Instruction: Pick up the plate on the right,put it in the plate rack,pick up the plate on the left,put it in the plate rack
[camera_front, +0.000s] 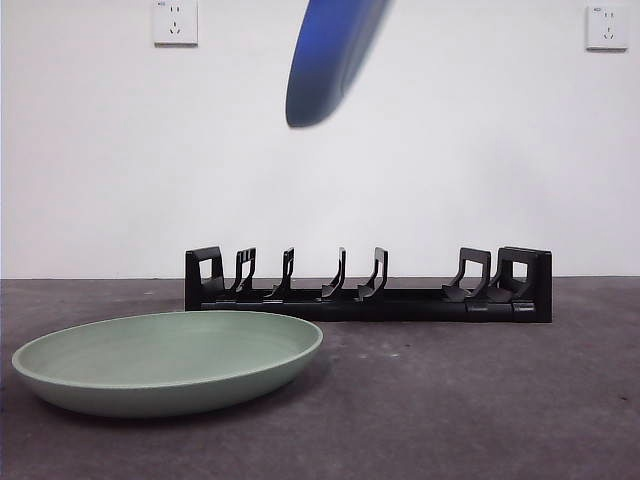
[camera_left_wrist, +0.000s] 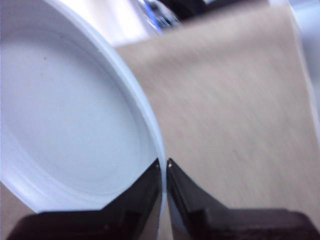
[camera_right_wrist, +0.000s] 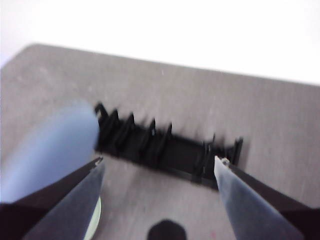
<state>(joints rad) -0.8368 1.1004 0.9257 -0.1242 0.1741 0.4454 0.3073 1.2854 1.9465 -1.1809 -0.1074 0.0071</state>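
The left gripper has its jaws pinched nearly shut on the rim of the blue plate, which hangs on edge, tilted, high above the plate rack at about twelve o'clock in the front view; in the left wrist view the same plate looks pale and washed out. The right gripper hovers with its jaws spread wide and nothing between them, looking down at the rack with the blurred blue plate off at its nine o'clock. The green plate lies flat on the table at the rack's seven o'clock, just in front of its end, untouched. To do this step well, I judge the plate should be brought down edge first and upright, lined up with a gap between two pairs of prongs, and released only once its lower rim is seated. Coming down tilted risks it catching a prong or nudging the rack.
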